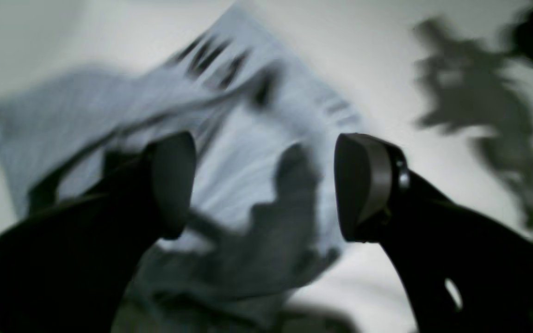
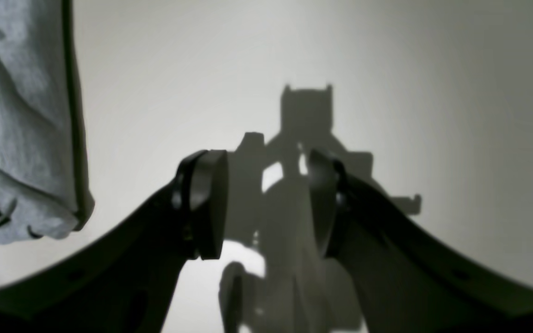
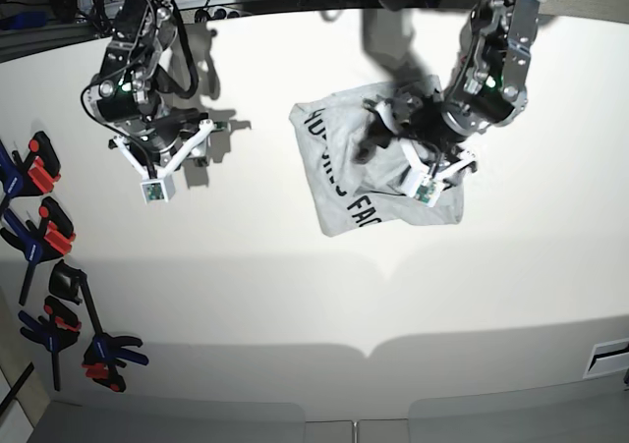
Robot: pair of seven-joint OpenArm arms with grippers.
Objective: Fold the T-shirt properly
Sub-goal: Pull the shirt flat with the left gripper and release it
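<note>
**While the shirt lies bunched, both grippers hang apart**

Crumpled on the white table (image 3: 295,296), the T-shirt (image 3: 344,168) sits under the left gripper (image 1: 265,185), whose jaws gape wide, holding nothing. Well apart, over bare table, the right gripper (image 2: 266,203) hangs parted and likewise grasps nothing.

My arms are black and silver-grey, with black cables looped near the top and a small green light on each. My left gripper (image 1: 266,187) and right gripper (image 2: 266,203) have curved black fingers ending in flat oval dark-grey pads. White wrist brackets carry the cameras.
</note>
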